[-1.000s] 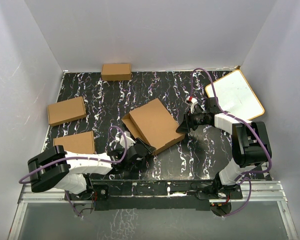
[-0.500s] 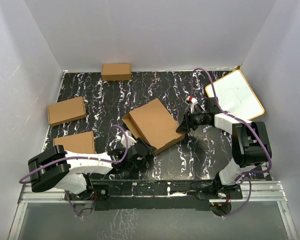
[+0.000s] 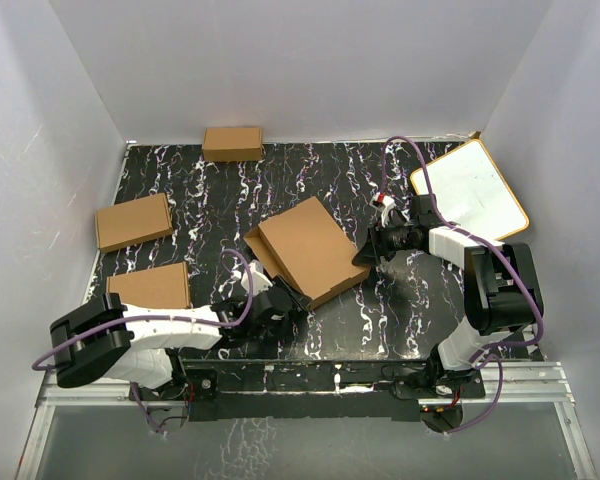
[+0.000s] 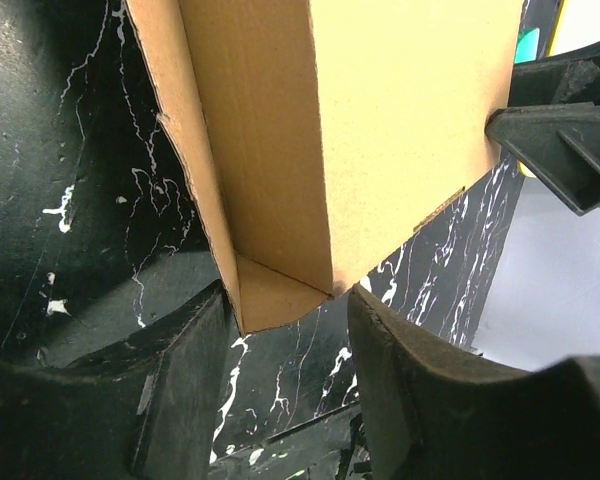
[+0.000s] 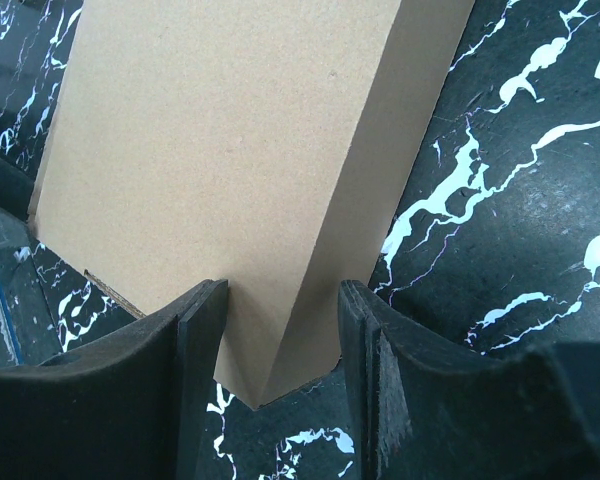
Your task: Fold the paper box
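Observation:
The paper box (image 3: 310, 248) is a brown cardboard piece folded into a shallow flat shape, lying askew in the middle of the black marbled table. My left gripper (image 3: 285, 305) is at its near corner. In the left wrist view that corner (image 4: 280, 290) sits between the two fingertips, and the left gripper (image 4: 288, 300) is closing on it but not yet shut. My right gripper (image 3: 362, 255) is at the box's right corner. In the right wrist view the box (image 5: 210, 150) fills the gap between the fingers and the right gripper (image 5: 280, 300) is shut on that corner.
Three smaller ready-made cardboard boxes lie at the back (image 3: 232, 143), at the left (image 3: 133, 221) and at the near left (image 3: 150, 285). A white board with a tan rim (image 3: 470, 190) leans at the back right. White walls enclose the table on three sides.
The left arm's elbow has shifted slightly to the left. The box and both grippers stay where they were.

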Tool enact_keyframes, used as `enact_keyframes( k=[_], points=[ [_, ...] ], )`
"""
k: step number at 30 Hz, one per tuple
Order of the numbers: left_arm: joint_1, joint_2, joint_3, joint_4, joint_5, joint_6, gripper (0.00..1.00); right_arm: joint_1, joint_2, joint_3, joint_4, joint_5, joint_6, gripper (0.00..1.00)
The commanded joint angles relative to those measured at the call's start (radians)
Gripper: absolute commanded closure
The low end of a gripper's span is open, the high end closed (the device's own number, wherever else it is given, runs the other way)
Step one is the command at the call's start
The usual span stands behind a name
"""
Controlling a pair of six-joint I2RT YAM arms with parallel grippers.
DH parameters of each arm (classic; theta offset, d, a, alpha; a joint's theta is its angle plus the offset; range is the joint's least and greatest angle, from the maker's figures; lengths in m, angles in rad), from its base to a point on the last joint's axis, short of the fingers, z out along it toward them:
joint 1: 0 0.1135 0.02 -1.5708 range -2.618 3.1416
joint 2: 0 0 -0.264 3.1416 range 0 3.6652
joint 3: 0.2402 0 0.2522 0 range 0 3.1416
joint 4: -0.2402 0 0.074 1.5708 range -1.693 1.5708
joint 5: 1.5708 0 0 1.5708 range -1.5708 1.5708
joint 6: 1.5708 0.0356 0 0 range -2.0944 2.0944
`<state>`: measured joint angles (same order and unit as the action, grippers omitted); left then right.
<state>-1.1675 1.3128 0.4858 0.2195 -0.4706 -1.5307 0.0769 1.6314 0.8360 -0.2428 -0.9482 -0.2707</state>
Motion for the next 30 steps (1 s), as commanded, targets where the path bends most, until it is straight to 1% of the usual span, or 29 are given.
enact_keyframes(
  k=[1, 3, 12, 17, 20, 21, 25, 28, 30],
  points=[
    [-0.006, 0.002, 0.046, -0.016, 0.019, 0.011, 0.56, 0.015, 0.013, -0.018, -0.009, 0.028, -0.031, 0.48],
    [-0.006, 0.006, 0.053, -0.019, 0.023, 0.014, 0.59, 0.014, 0.013, -0.018, -0.009, 0.027, -0.031, 0.48],
    [-0.006, 0.016, 0.068, -0.04, 0.019, 0.016, 0.64, 0.017, 0.014, -0.018, -0.009, 0.025, -0.031, 0.48],
    [-0.006, 0.01, 0.069, -0.044, 0.014, 0.022, 0.71, 0.017, 0.012, -0.019, -0.009, 0.025, -0.032, 0.48],
    [-0.006, 0.002, 0.071, -0.055, 0.013, 0.038, 0.7, 0.017, 0.012, -0.018, -0.009, 0.025, -0.032, 0.48],
    [-0.006, -0.004, 0.072, -0.062, 0.015, 0.046, 0.66, 0.017, 0.012, -0.018, -0.009, 0.025, -0.032, 0.48],
    [-0.006, -0.051, 0.065, -0.107, 0.022, 0.108, 0.39, 0.017, 0.013, -0.017, -0.009, 0.026, -0.033, 0.48],
    [-0.006, -0.124, 0.046, -0.153, 0.024, 0.17, 0.22, 0.017, 0.014, -0.017, -0.009, 0.026, -0.033, 0.48],
    [-0.006, -0.184, 0.037, -0.198, 0.02, 0.232, 0.13, 0.015, 0.014, -0.017, -0.01, 0.026, -0.032, 0.48]
  ],
)
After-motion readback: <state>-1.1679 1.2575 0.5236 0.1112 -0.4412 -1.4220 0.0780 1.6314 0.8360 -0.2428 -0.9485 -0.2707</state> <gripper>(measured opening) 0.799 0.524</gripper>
